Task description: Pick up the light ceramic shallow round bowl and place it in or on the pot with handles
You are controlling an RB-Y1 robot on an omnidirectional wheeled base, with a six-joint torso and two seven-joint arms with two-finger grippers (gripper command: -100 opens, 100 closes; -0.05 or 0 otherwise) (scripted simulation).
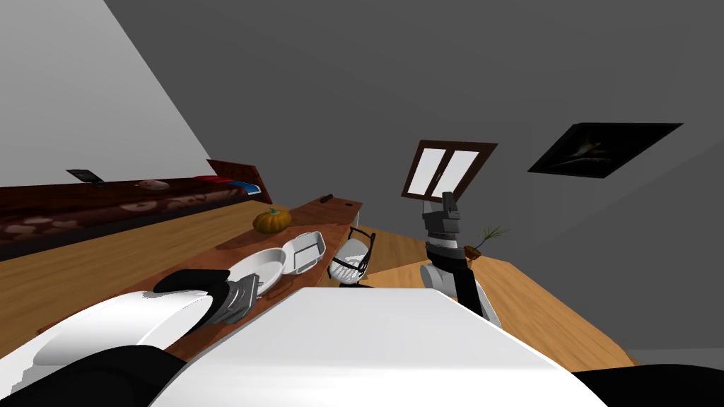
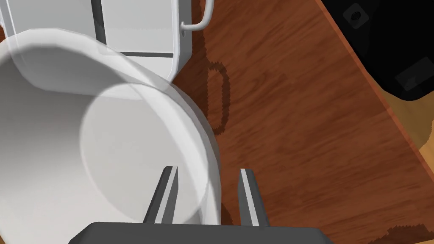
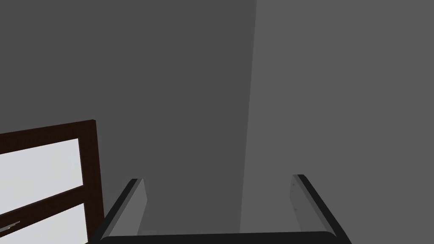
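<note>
Bowl is facing upward beside the handled pot on the worktop; left claw is clenching its rim, right claw standing released.

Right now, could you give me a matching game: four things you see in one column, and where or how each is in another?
1 white shallow round bowl
2 white rectangular pot with handles
3 orange pumpkin
4 right gripper

A open, raised
B beyond the pot on the brown table
C rim pinched by left gripper
D beside the bowl

Pairs: 1-C, 2-D, 3-B, 4-A
</note>
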